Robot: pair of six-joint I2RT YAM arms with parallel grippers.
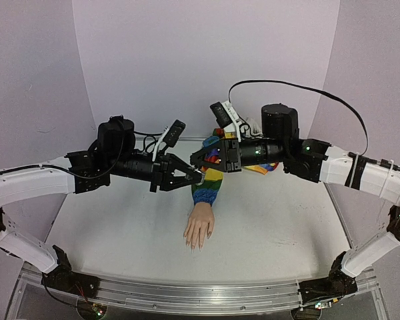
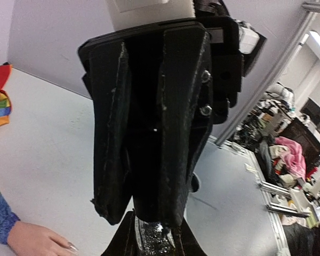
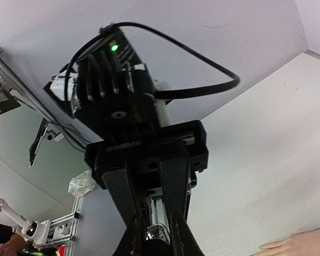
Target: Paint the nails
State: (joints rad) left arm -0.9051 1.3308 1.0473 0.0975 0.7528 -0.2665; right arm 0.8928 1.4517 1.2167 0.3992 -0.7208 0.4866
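A bottle (image 2: 152,234) is being gripped by the closed left gripper (image 1: 196,177); the right gripper (image 1: 196,159) is being held closed on it too. The nails (image 1: 195,244) are being pointed at the tabletop's (image 1: 120,227) near edge, centrally.

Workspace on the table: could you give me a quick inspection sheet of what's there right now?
Surface: white table.
Job's things: mannequin hand lies palm down in a rainbow sleeve; nails too small to judge.
Clutter: rainbow fabric bunched behind the arms.
Robot hands: left hand and right hand meet tip to tip over the sleeve, both shut on a small shiny item.
Cables: black cable loops over the right arm.
Surroundings: pale backdrop; cluttered room beyond.
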